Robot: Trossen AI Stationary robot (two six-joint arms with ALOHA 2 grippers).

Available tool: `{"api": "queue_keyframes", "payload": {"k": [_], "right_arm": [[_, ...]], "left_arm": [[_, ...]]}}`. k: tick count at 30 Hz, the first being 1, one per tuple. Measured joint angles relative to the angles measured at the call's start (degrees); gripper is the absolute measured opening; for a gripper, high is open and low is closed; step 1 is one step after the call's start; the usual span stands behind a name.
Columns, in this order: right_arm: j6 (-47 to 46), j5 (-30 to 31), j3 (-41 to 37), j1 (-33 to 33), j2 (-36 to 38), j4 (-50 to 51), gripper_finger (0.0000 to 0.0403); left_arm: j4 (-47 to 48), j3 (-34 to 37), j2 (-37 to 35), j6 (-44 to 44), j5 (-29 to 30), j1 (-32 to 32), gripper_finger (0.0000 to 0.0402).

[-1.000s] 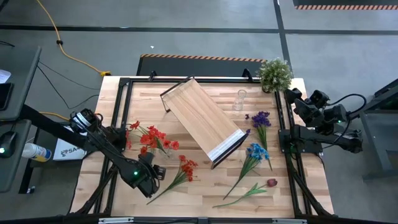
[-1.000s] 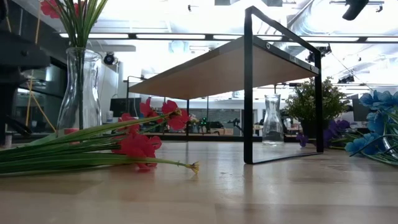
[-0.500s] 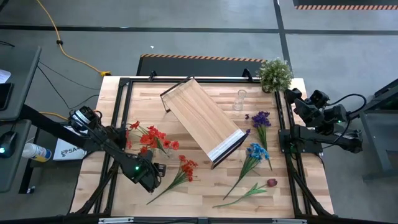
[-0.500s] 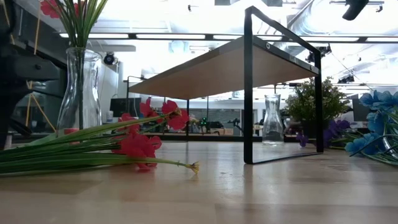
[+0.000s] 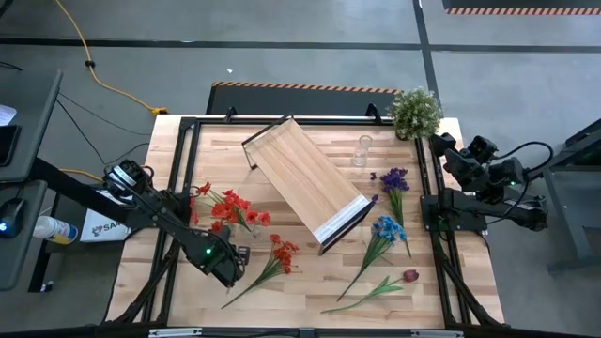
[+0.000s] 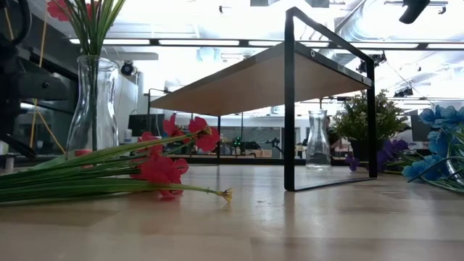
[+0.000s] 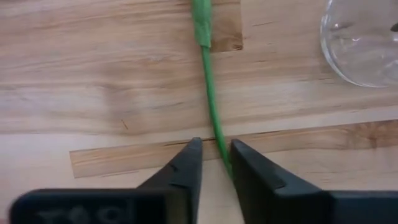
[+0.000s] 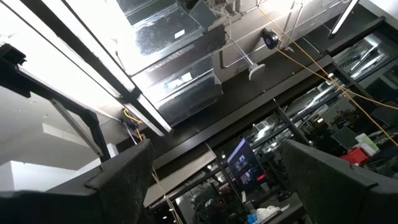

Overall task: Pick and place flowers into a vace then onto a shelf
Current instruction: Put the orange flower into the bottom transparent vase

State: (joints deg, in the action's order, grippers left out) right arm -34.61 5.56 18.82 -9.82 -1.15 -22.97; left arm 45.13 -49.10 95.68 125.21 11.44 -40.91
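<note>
- The left claw (image 7: 214, 155) is down low over the desk (image 5: 300, 296) near its front-left corner. In its wrist view the two fingers are pinched in on a green stem (image 7: 210, 87), with only a thin gap left, and the stem runs right between the tips. Can't really tell whether it's squeezing yet.
- That stem belongs to the orange-red flower (image 5: 282, 252) lying on the wood in front of the shelf (image 5: 305, 178).
- A clear glass base (image 7: 360, 40) sits just off to the side of the stem in the left wrist view. It looks like the vase (image 6: 92, 105) that already holds a bunch of green stems in the low view.
- More red flowers (image 5: 230, 208) sit at the left of the desk, near the left arm.
- The shelf stands at an angle across the middle of the desk, white strip toward the front.
- An empty glass vase (image 5: 362, 148) stands behind the shelf, close to a bushy potted plant (image 5: 415, 111) at the back-right corner.
- Purple flower (image 5: 394, 180), blue flower (image 5: 385, 230) and dark red flower (image 5: 409, 276) all lie on the right side of the desk.
- The right claw (image 8: 211, 180) is parked off the right edge, pointing up at the ceiling, fingers spread wide, holding nothing.
</note>
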Motion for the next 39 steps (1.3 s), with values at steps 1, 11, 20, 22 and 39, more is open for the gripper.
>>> {"api": "queue_keyframes", "payload": {"k": [1,11,20,22,39], "right_arm": [[0.0,0.0,0.0,0.0,0.0,0.01,0.0344],[0.07,0.0,0.0,0.0,0.0,0.01,0.0344],[0.07,0.0,-0.01,0.0,0.0,-0.02,0.0344],[0.07,0.0,0.0,0.0,0.0,0.01,0.0344],[0.09,0.06,-0.02,0.0,0.0,-0.02,0.0344]], "left_arm": [[-0.13,0.0,0.0,0.0,0.08,0.0,0.0094],[-0.99,-0.02,0.07,1.74,-0.08,0.02,0.0021],[2.39,-2.52,0.41,2.9,-2.17,0.09,0.0021],[3.82,-3.4,0.58,3.8,-2.36,0.09,0.0021],[5.95,-6.23,0.42,12.22,-9.35,-5.72,0.0021]]}}
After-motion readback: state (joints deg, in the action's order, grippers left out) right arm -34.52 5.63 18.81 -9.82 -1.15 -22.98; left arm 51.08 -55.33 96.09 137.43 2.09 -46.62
